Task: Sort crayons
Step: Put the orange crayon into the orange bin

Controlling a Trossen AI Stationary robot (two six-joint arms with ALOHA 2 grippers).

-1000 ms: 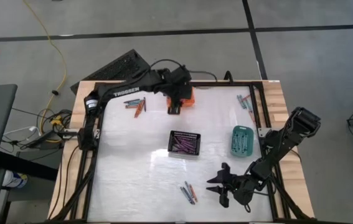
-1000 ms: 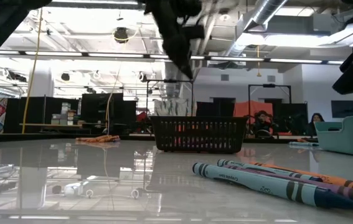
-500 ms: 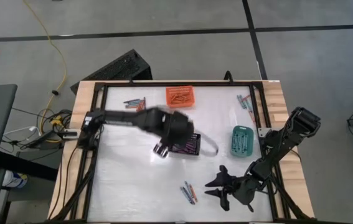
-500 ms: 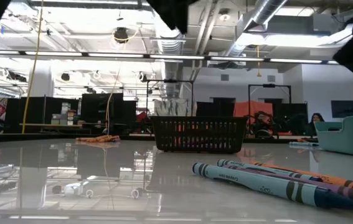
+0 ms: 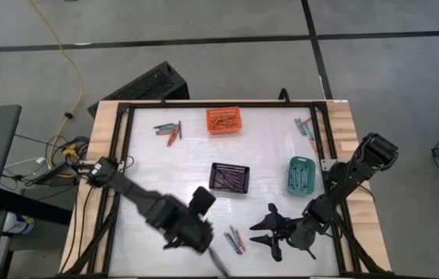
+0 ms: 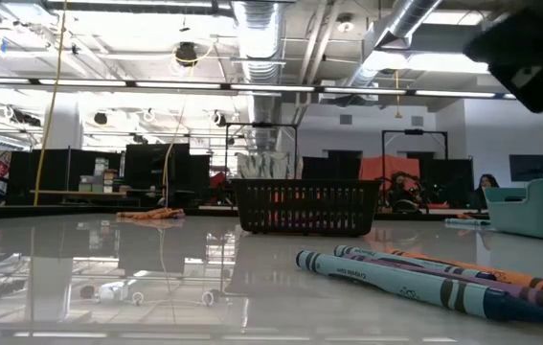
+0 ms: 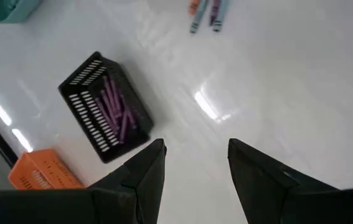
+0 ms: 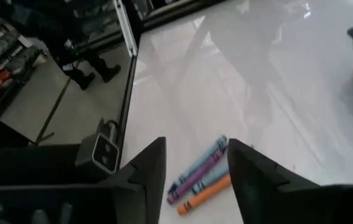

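Note:
Four crayons [image 5: 234,239], two teal-blue, one purple and one orange, lie together on the white table near its front edge; they also show in the low view [image 6: 424,276] and the right wrist view [image 8: 201,177]. My right gripper [image 5: 262,230] is open and empty, just right of them, pointing toward the table's left. My left gripper [image 5: 207,248] is open and empty, in the air just left of these crayons. Its wrist view shows the same crayons [image 7: 204,12] far ahead. More crayons lie at the far left [image 5: 169,130] and far right [image 5: 306,128].
An orange basket [image 5: 224,120] with orange crayons stands at the far edge. A black basket [image 5: 229,177] with purple crayons stands mid-table, and a teal basket [image 5: 300,175] with teal crayons at the right. A black frame rail [image 5: 122,194] runs along the table's edges.
My left gripper has swung fast from above the orange basket at the far edge, past the black basket, to the table's near edge. My right gripper has moved a little toward the table's left, closer to the four crayons. The crayons and baskets have stayed put.

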